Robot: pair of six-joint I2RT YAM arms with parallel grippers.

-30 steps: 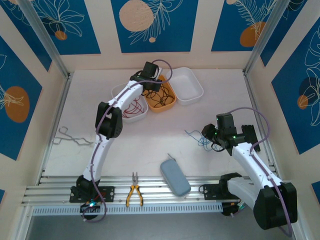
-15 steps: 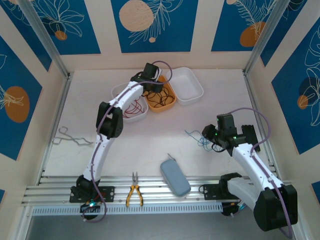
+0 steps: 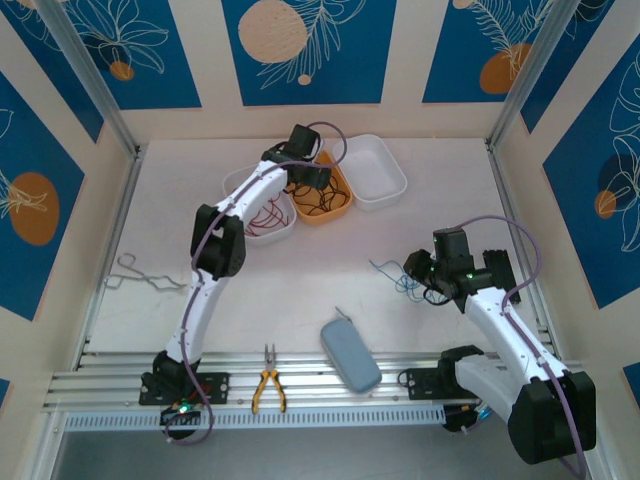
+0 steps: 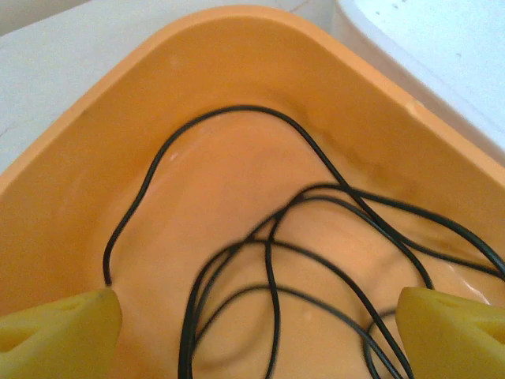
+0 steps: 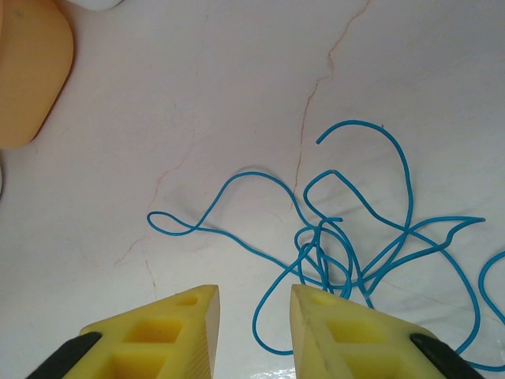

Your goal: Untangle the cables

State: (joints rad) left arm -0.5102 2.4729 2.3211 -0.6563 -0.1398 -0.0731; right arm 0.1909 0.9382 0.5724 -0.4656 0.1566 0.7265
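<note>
Black cables (image 4: 316, 237) lie coiled in the orange tray (image 4: 95, 158), which sits at the table's back (image 3: 335, 205). My left gripper (image 4: 260, 324) hangs open just above them, yellow fingertips (image 4: 63, 332) wide apart with nothing between; from above it is over the tray (image 3: 312, 178). Red cables (image 3: 262, 216) lie in the white tray on the left. A light blue cable tangle (image 5: 355, 237) rests on the table at the right (image 3: 400, 277). My right gripper (image 5: 254, 308) is open just before the tangle, one strand looping between its fingers (image 3: 425, 282).
An empty white tray (image 3: 375, 170) stands right of the orange one. A grey-blue pouch (image 3: 350, 355) and pliers (image 3: 267, 385) lie near the front rail. Metal tongs (image 3: 135, 272) rest at the left edge.
The left gripper has shifted slightly over the orange tray. The right arm has barely moved.
</note>
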